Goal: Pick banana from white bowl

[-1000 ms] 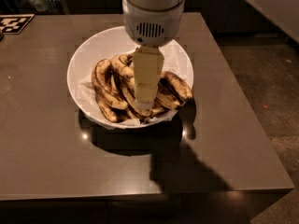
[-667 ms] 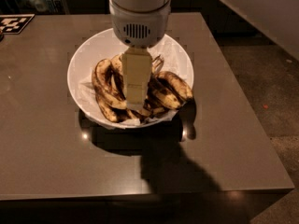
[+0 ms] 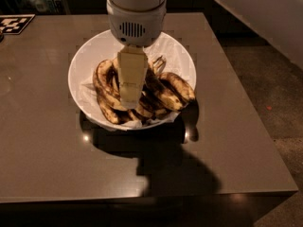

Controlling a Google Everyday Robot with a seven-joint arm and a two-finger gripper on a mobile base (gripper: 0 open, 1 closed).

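Gripper (image 3: 129, 100), cream-coloured and hanging from a white vented cylindrical wrist housing (image 3: 136, 18), points straight down into the middle of the large round glossy white bowl (image 3: 93, 49). Its tip sits at the pile, touching or just above the fruit. Whether it is released or clenched cannot be told, since only its flat front face shows. The vertical pose likely suits a top-down grab, because the bowl wall blocks any side approach.

Bowl holds a heap of overripe, brown-speckled bananas lying crosswise, curved along the wall. The long, paler yellow speckled banana (image 3: 101, 85) along the bowl's left side looks like the target. It lies in the bowl just beside the gripper, not lifted. Darker brown bananas (image 3: 176, 87) crowd the right side, and a dark curved stem (image 3: 158, 61) sticks up behind them. Crumpled white liner (image 3: 137, 123), maybe paper, peeks out under the fruit at the near rim.

Bowl stands near the middle of the brown glossy table (image 3: 42, 126). A black-and-white checker marker (image 3: 14, 22) lies at the far left corner, well apart.

Judgement: grasp step, nothing raised yet.
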